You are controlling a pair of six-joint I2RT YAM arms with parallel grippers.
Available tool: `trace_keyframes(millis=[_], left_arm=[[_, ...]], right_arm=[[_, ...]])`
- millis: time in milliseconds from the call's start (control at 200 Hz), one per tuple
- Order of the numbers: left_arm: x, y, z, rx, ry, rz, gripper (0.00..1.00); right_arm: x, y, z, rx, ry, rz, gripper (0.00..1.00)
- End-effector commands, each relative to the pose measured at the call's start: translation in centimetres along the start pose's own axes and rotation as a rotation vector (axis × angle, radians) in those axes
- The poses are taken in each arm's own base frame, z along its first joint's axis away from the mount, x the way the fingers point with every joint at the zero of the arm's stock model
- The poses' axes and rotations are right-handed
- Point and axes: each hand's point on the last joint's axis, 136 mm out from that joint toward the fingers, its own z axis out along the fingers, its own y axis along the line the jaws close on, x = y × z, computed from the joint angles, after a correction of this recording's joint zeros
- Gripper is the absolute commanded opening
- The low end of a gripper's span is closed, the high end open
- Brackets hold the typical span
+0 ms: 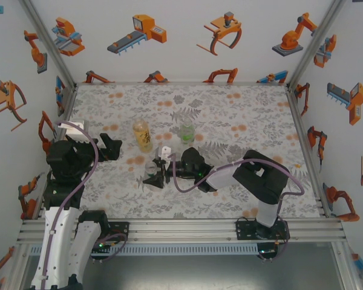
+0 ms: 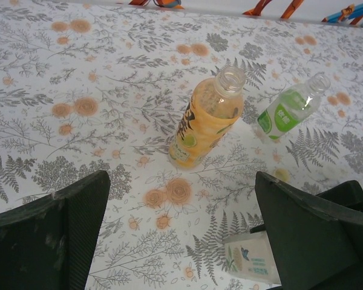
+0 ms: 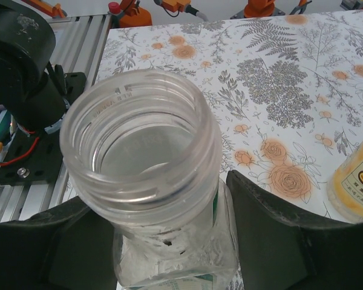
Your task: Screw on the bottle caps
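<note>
Table: a flat top under a white cloth printed with grey ferns and orange flowers [image 1: 242, 181].
Back centre: tall plastic bottle of amber-yellow liquid [image 1: 143, 134], upright, neck open.
Just to its right: clear plastic bottle with a green label [image 1: 187, 132], upright and uncapped too.
Nearer front: squat clear wide-mouthed bottle [image 1: 151, 171], top open.
Also down there: a small pale yellowish disc [image 2: 282, 175], too blurred to name.

Left claw [image 2: 181, 181] agape; right claw [image 3: 163, 205] narrower
</note>
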Motion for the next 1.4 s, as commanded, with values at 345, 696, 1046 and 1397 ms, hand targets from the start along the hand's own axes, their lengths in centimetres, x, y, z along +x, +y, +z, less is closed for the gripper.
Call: trace_keyframes(millis=[345, 696, 1046, 1397], left_arm=[[-0.9, -0.9, 0.3, 0.055, -0.003, -0.053, 0.97], [-2.0, -5.5, 0.8, 0.309, -0.061, -0.033, 0.97], [-1.5, -12.6, 1.8, 0.558, -0.032, 0.066, 0.97], [2.4, -21.4, -1.1, 0.946, -0.082, 0.288, 0.97]], right_arm=[[-3.1, 0.5, -1.6, 0.037, -0.054, -0.049, 0.46], [-4.8, 0.7, -5.1, 0.099, 0.006, -0.062, 0.46], [-5.3, -0.4, -10.3, 0.213, 0.037, -0.035, 0.47], [-8.2, -0.9, -16.0, 0.305, 0.093, 0.017, 0.47]])
